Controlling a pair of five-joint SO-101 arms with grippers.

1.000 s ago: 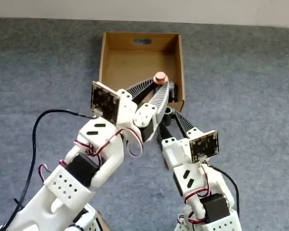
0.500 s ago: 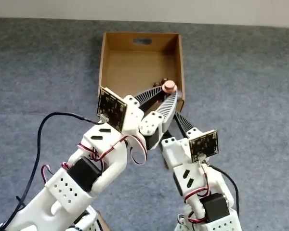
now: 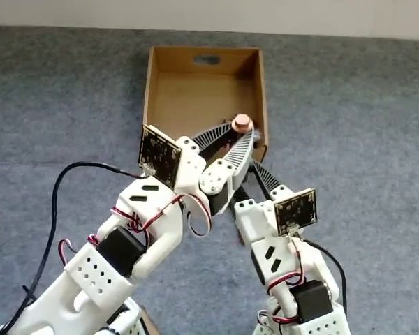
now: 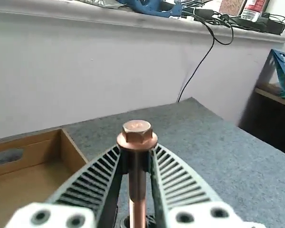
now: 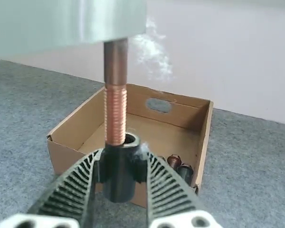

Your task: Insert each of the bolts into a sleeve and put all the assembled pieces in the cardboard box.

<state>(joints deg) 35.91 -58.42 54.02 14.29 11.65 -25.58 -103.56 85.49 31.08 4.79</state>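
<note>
The left gripper (image 4: 137,159) has its ribbed fingers (image 4: 173,178) closed narrowly around a copper-coloured bolt (image 4: 137,135), gripping the shank just under the hexagonal head and holding it upright, head up. The right gripper (image 5: 122,167) clamps a black cylindrical sleeve (image 5: 118,183) between its fingers (image 5: 161,185), also upright with the open end on top. The bolt's threaded end sits at the sleeve's mouth; whether it has entered the bore cannot be told. In the high view both grippers meet over the near right corner of the cardboard box (image 3: 148,91), which stands on the grey carpeted bench (image 3: 349,105). Two assembled pieces (image 5: 178,164) lie inside the box at that corner.
</note>
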